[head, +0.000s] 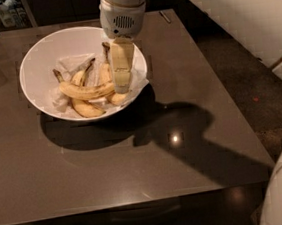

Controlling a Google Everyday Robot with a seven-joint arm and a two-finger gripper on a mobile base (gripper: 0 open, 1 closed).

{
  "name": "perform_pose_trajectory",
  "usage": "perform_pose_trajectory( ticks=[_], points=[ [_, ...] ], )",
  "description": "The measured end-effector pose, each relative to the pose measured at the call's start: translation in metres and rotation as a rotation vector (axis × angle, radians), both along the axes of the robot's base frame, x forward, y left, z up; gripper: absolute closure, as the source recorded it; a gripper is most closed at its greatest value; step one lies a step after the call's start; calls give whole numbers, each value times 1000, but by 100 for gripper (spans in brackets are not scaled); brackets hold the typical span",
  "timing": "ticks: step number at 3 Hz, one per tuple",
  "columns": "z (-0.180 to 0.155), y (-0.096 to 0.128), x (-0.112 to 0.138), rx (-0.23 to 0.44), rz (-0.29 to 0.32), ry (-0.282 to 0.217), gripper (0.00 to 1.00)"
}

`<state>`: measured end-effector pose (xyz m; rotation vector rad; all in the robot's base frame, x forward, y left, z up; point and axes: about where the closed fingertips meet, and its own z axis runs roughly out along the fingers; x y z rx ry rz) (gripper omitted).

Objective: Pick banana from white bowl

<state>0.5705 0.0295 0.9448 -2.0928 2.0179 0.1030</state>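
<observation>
Now my pincer (pixel 122 88), its spread I cannot tell, hangs above the white bowl (pixel 48 44) seemingly over the banana (pixel 86 91); next, lower and close.

setting: i take it for a kitchen or break area. dark table (pixel 137 175); bottles (pixel 3 13) shelved behind the table's far left corner; speckled floor (pixel 242 73) right of the table; gripper (pixel 122 85) over the table, above the white bowl (pixel 40 59).

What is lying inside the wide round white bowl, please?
Crumpled white paper and several shorter yellow bananas, with the long slim yellow banana lying across them. The pale pincer hangs over the right side of the white bowl, covering what lies beneath.
</observation>
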Motion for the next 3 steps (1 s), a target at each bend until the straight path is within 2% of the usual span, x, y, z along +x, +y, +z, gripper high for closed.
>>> perform_pose_trajectory(
  ticks=[2,3],
  points=[
    [-13,31,1,20,21,55,0],
    [-31,30,9,12,-13,94,1]
  ],
)
